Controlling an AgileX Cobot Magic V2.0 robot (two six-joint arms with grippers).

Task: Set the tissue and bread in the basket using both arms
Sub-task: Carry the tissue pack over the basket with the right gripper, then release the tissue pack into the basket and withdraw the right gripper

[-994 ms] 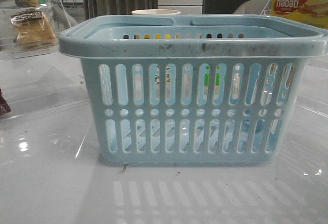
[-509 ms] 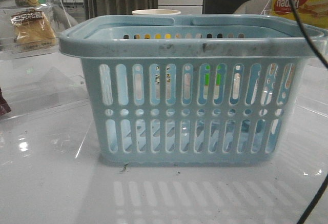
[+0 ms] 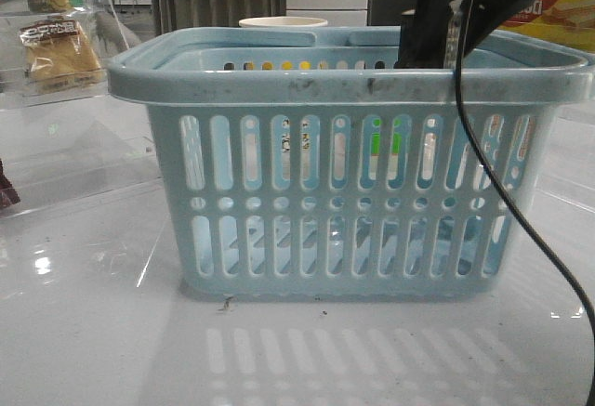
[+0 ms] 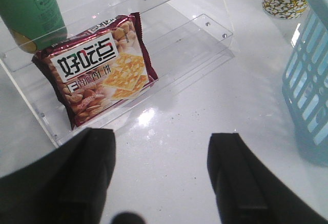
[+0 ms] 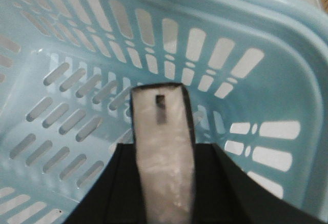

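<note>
With the right jaws (image 5: 163,193) closed on the tissue pack (image 5: 163,131) above the basket (image 3: 353,81) floor, release it low and centred below them, while the left jaws (image 4: 161,175), wide open and empty, sit far from the shelved bread (image 3: 58,51).

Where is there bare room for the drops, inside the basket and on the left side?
The basket floor is bare below the tissue in the right gripper. Bare table lies under the open left gripper, between acrylic shelf and basket wall. The shelf is crowded: cracker packet, green bottle.
</note>
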